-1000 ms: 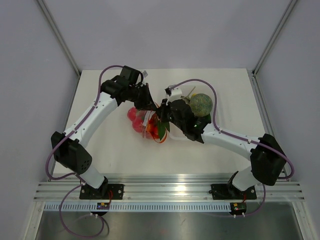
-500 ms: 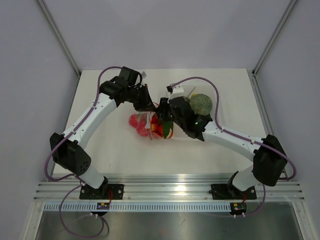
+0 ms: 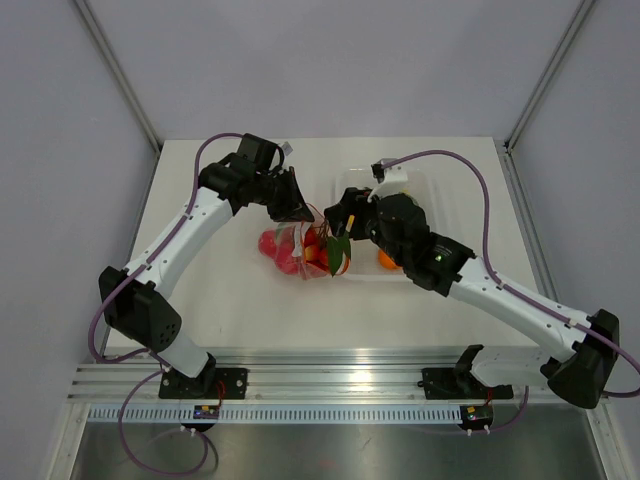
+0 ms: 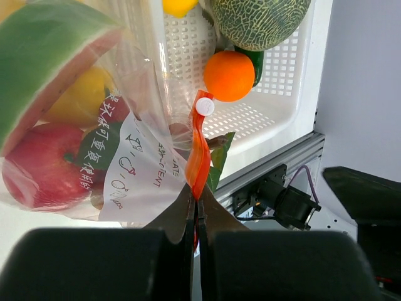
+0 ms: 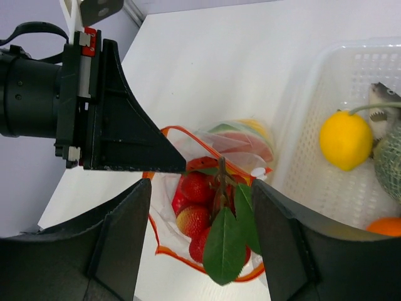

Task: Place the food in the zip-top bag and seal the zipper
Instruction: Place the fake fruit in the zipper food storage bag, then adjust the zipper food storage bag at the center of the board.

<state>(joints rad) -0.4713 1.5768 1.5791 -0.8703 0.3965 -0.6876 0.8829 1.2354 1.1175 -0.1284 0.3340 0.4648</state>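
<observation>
1. The left gripper (image 4: pixel 197 207) is pinched tight on one end of the zipper (image 4: pixel 199 153). The red-orange strip rises from between its fingers to a small white slider (image 4: pixel 205 106).
2. The zip-top bag (image 4: pixel 141 166) is clear film with printed lettering. It lies on the table (image 3: pixel 230 300) just beside a white perforated tray (image 4: pixel 285 94), and its zipper edge is lifted by that grip.
3. In the right wrist view the bag's mouth gapes, its orange rim forming an open loop.
4. Pressed against the film inside are a watermelon slice (image 4: pixel 50 50), a red apple (image 4: pixel 34 172) and a bagged lemon (image 4: pixel 81 94).
5. The right gripper (image 5: pixel 199 185) hangs over the bag's mouth with its fingers spread wide, clamping nothing.
6. Between those fingers a sprig of lychees (image 5: pixel 191 219) sits in the mouth of the bag. Its brown stem points upward and its green leaf (image 5: pixel 222 248) lies across the near rim.
7. Whether the leaf brushes the right-hand finger cannot be told.
8. An orange (image 4: pixel 229 75), a netted melon (image 4: pixel 257 19) and a loose lemon (image 5: pixel 344 139) lie in the tray.
9. From above, the two grippers are close together over the bag but apart. The left one is at the bag's far edge and the right one is on the side nearest the tray.
</observation>
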